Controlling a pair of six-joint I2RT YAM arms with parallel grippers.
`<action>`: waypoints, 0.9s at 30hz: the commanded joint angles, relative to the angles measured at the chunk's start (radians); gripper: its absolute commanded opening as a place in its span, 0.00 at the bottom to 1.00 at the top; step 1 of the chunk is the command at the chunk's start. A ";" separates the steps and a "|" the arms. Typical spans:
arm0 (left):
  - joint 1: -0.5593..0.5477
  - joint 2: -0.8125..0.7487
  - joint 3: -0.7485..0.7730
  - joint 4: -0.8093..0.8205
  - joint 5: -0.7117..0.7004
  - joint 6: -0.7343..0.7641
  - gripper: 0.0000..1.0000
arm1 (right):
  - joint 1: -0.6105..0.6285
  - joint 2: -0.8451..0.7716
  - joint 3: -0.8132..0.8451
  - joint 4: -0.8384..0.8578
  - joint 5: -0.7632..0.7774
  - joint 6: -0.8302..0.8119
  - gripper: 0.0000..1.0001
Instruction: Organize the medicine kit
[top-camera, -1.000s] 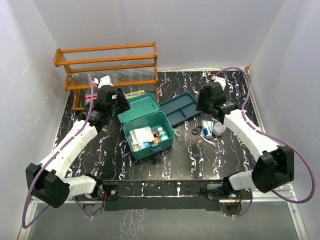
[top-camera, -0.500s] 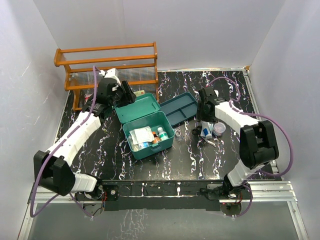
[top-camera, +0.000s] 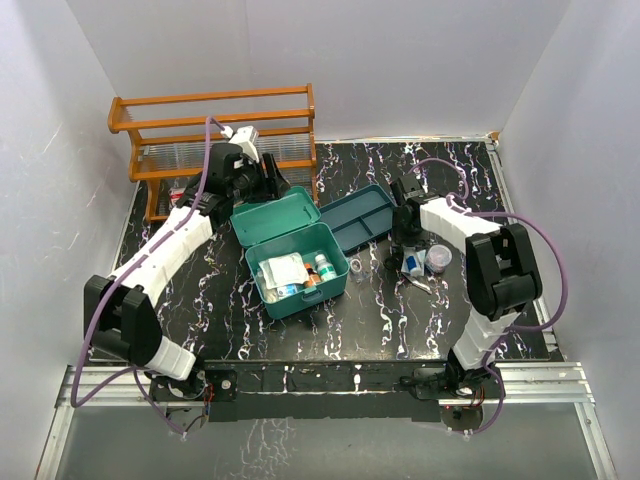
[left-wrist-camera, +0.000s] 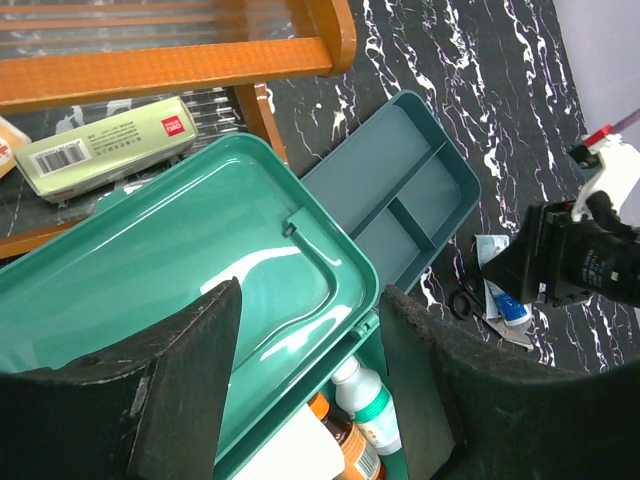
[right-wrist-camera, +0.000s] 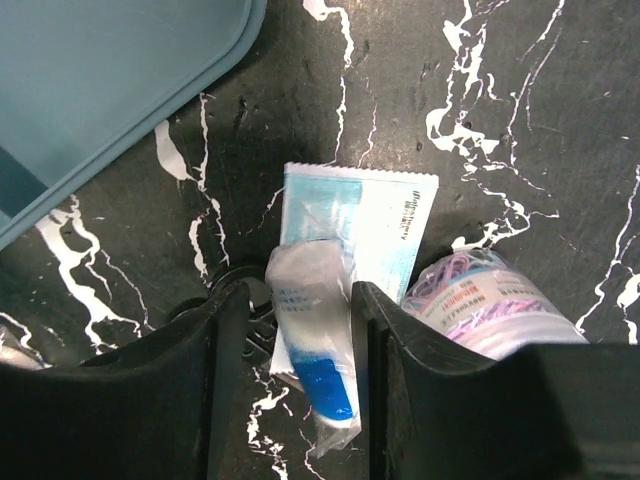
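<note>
The medicine kit (top-camera: 307, 299) is a teal-green box in the middle of the table, with its lid (top-camera: 277, 218) swung back. Inside stand a white bottle (left-wrist-camera: 367, 398) and an amber bottle (left-wrist-camera: 343, 443), beside some packets (top-camera: 282, 270). My left gripper (left-wrist-camera: 310, 390) hovers open over the lid's (left-wrist-camera: 150, 270) free edge. My right gripper (right-wrist-camera: 300, 372) is low over the table, its jaws straddling a white-and-blue wrapped tube (right-wrist-camera: 315, 320). Its right finger (right-wrist-camera: 400, 390) touches the tube. A gap remains at the left finger.
A blue-teal three-compartment tray (top-camera: 358, 218) lies right of the kit. The tube rests on a flat sachet (right-wrist-camera: 385, 225), between black scissors (right-wrist-camera: 235, 290) and a tub of coloured bands (right-wrist-camera: 490, 310). A wooden rack (top-camera: 215, 125) at the back left shelters a green carton (left-wrist-camera: 105, 145).
The left arm has swung back and to the right, over the kit's lid. The right gripper has dropped onto the tube and its jaws have narrowed.
</note>
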 joint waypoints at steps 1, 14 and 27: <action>0.004 0.007 0.058 0.019 0.060 0.050 0.57 | -0.006 0.029 0.055 0.000 0.021 -0.023 0.39; 0.004 0.042 0.101 0.042 0.213 0.056 0.62 | -0.005 -0.167 0.141 0.059 -0.049 0.028 0.26; -0.003 0.033 0.074 0.222 0.559 -0.083 0.71 | -0.001 -0.351 0.095 0.661 -0.543 0.335 0.29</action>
